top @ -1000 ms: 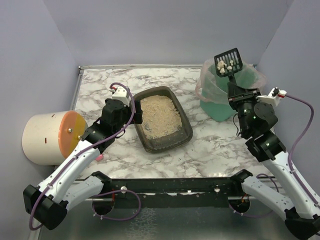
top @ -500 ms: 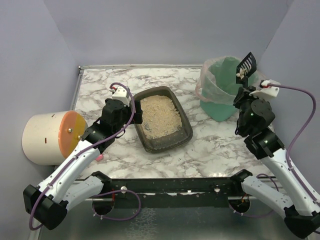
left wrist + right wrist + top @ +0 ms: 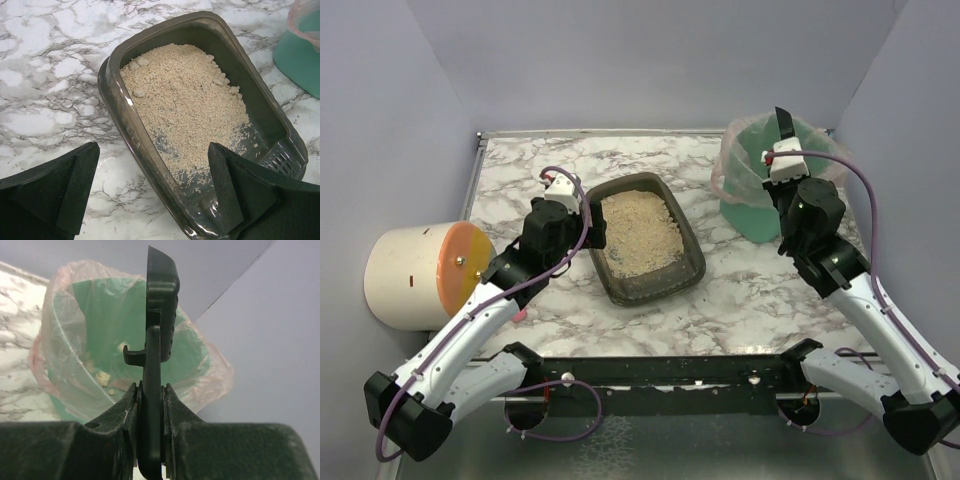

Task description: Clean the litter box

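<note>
The litter box [image 3: 693, 268] is a dark tray of beige litter at mid-table, and it fills the left wrist view [image 3: 111, 85]. My left gripper [image 3: 588, 226] is open, its fingers high above the tray's near left rim [image 3: 152, 150] with one over the litter and one over the marble. My right gripper [image 3: 782, 168] is shut on the handle of the black scoop [image 3: 784, 123]. It holds the scoop turned on edge over the green bucket [image 3: 752, 215]. In the right wrist view the scoop [image 3: 161, 300] stands edge-on between my shut fingers [image 3: 150, 390]. Pale clumps [image 3: 102, 377] lie in the bucket's clear bag [image 3: 60, 340].
A cream cylinder with an orange lid [image 3: 420, 272] lies at the table's left edge. Grey walls close the back and both sides. The bucket's base [image 3: 300, 60] stands just right of the tray's far end.
My right wrist has rolled over the bucket. The scoop went from flat with clumps on it to edge-on, and the clumps are off it. The left arm has not moved.
</note>
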Robot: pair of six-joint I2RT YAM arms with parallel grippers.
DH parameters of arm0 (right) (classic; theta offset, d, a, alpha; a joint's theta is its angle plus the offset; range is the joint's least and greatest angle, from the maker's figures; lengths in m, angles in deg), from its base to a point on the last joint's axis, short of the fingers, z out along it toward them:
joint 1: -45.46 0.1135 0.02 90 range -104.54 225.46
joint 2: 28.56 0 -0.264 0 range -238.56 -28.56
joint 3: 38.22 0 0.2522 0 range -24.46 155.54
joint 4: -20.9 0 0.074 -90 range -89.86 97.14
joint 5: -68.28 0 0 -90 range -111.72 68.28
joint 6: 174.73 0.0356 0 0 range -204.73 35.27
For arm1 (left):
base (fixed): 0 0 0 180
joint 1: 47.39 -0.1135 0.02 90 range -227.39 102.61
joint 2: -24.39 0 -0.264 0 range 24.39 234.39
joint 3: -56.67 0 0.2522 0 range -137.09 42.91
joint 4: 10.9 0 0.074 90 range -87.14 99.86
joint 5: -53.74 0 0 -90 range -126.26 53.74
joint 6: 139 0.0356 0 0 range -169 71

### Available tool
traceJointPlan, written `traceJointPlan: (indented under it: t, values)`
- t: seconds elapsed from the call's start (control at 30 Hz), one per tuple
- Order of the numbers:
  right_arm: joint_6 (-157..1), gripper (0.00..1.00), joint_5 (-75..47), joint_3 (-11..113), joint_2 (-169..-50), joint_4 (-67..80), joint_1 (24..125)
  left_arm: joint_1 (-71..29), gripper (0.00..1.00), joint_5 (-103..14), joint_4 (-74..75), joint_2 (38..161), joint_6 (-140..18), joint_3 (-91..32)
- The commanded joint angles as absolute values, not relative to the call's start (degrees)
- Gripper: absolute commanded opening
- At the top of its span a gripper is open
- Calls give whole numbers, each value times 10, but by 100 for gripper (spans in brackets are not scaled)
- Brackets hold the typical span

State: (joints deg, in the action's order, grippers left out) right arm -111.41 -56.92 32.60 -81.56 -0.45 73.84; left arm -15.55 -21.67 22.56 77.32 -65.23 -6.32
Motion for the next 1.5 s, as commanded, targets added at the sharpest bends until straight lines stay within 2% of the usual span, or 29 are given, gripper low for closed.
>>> traceJointPlan:
  t: [0.0, 0.23, 0.53, 0.83, 1.13, 1.47]
  values:
    - [-1212, 1, -571, 372, -856, -55, 737, -145, 99, -216, 223, 759, -647, -58]
    - [-1216, 1, -587, 423, -877, -91, 736, -138, 99, -208, 226, 746, -644, -58]
    - [-1023, 1, -459, 512, -868, -146, 737, -137, 99, -207, 227, 744, -645, -57]
    - [-830, 1, -268, 579, -902, -213, 737, -136, 99, -206, 226, 753, -646, -56]
    - [-756, 1, -63, 514, -905, -172, 737, -139, 99, -198, 225, 784, -647, -61]
    - [-605, 1, 4, 413, -935, -141, 736, -143, 99, -185, 225, 831, -660, -70]
